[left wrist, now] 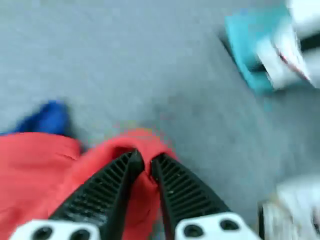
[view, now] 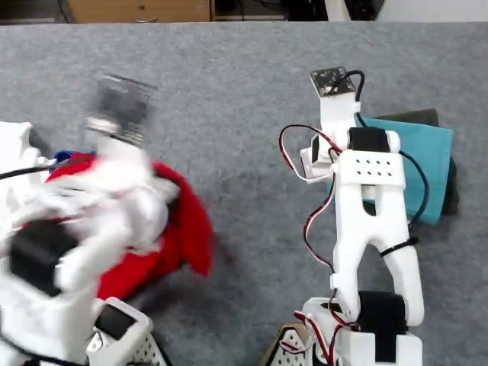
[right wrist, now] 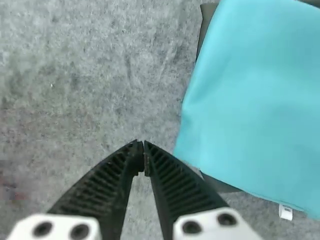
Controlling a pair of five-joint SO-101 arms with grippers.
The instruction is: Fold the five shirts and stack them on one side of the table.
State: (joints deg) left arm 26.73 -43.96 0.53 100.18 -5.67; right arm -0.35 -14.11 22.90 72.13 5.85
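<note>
A crumpled red shirt [view: 187, 225] lies at the table's left, under the blurred left arm [view: 84, 221]. My left gripper [left wrist: 145, 162] is shut on a raised fold of the red shirt [left wrist: 40, 165]. A blue garment [left wrist: 45, 117] peeks out just beyond it. At the right side, a folded teal shirt [view: 427, 160] rests on a folded dark shirt [view: 415, 117]. My right gripper [right wrist: 140, 146] is shut and holds nothing; it hangs over bare grey table just beside the teal shirt [right wrist: 255, 100].
The table is covered in grey felt [view: 229, 91]. Something white [view: 11, 141] lies at the far left edge. The right arm [view: 370, 198] stands along the teal stack's left side. Wooden furniture [view: 137, 9] lines the far edge.
</note>
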